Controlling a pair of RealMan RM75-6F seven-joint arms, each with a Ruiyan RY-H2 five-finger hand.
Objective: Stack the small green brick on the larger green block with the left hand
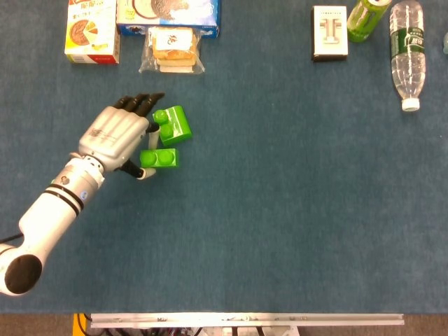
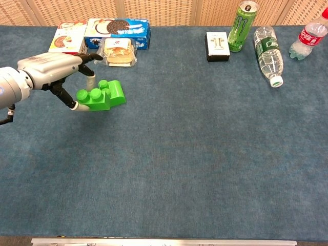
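The left robot hand (image 1: 115, 136) (image 2: 51, 72) holds the small green brick (image 1: 159, 158) (image 2: 93, 98) pinched between its thumb and a finger, studs up, lifted off the blue bench (image 1: 294, 196) (image 2: 205, 154); the other dark fingertips (image 1: 140, 103) reach forward past it. The brick sits just beside the larger green block (image 1: 175, 125) (image 2: 116, 93), which lies on the bench, and in the chest view the two overlap, so I cannot tell whether they touch; the right robot hand shows in neither view. Along the far edge stand snack boxes (image 1: 91, 31) (image 2: 69, 41), a wrapped sandwich (image 1: 173, 49) (image 2: 119, 52), a green can (image 2: 242, 19) and a lying bottle (image 1: 407, 52) (image 2: 268, 55).
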